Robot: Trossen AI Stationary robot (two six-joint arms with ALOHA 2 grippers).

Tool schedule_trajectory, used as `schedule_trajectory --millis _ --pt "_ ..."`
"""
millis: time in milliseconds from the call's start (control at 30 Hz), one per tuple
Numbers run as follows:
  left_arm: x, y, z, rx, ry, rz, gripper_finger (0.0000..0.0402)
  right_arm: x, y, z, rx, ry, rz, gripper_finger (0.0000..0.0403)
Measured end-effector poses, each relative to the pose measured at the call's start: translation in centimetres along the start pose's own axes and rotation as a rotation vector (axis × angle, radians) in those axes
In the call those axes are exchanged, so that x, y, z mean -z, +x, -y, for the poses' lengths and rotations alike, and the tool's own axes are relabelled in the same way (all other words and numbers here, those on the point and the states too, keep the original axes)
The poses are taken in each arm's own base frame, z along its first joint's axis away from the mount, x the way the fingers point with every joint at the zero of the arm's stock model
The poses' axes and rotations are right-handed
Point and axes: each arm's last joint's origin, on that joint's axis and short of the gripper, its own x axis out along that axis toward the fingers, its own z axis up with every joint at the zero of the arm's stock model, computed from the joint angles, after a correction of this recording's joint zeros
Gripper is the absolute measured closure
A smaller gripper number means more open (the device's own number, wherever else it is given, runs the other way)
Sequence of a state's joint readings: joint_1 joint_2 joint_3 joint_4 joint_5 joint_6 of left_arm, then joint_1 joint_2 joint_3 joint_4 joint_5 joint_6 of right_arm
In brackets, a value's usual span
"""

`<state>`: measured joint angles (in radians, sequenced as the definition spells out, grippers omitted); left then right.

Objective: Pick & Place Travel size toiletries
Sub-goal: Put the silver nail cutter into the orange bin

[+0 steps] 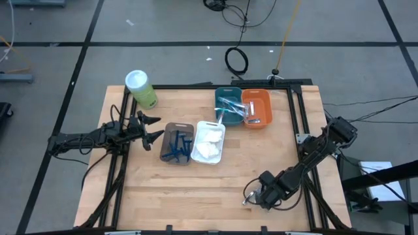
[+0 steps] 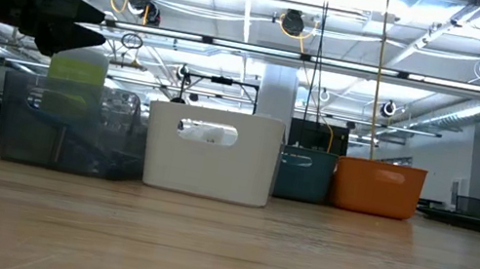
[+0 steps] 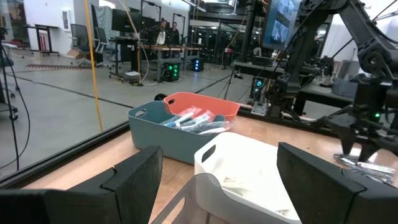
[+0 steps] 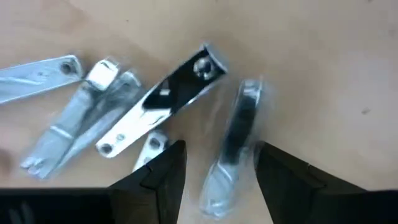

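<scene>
My right gripper [image 1: 251,198] points down over the table's near right part, open. In the right wrist view its fingers [image 4: 221,149] stand on either side of one small silvery metal piece [image 4: 239,118], one of several [image 4: 155,106] lying flat on the wood. Whether they touch it does not show. My left gripper [image 1: 159,127] hovers open at the left of the brown bin [image 1: 177,143], which holds dark blue razors. White pads lie in the white bin [image 1: 209,142], toothbrushes in the teal bin [image 1: 228,106], silvery pieces in the orange bin [image 1: 256,108].
A green canister with a white lid [image 1: 140,88] stands near the table's far left corner, behind my left gripper [image 2: 96,22]. The four bins sit in a row across the table's far half. Bare wood lies between the bins and the near edge. Black frame rails run along the sides.
</scene>
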<state>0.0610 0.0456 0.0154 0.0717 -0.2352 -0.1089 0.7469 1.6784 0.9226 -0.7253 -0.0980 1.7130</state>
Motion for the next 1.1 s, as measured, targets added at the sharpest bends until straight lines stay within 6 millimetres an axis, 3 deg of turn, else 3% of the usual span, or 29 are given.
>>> schedule_trajectory --millis 400,1100 --pt "0.0 0.0 0.0 0.000 0.000 0.000 0.0096 -1.1 -0.1 0.7 0.069 -0.023 0.151 0.0225" --pt "0.0 0.0 0.0 0.000 0.000 0.000 0.0096 0.0 0.0 0.2 0.022 -0.101 -0.084 0.0243"
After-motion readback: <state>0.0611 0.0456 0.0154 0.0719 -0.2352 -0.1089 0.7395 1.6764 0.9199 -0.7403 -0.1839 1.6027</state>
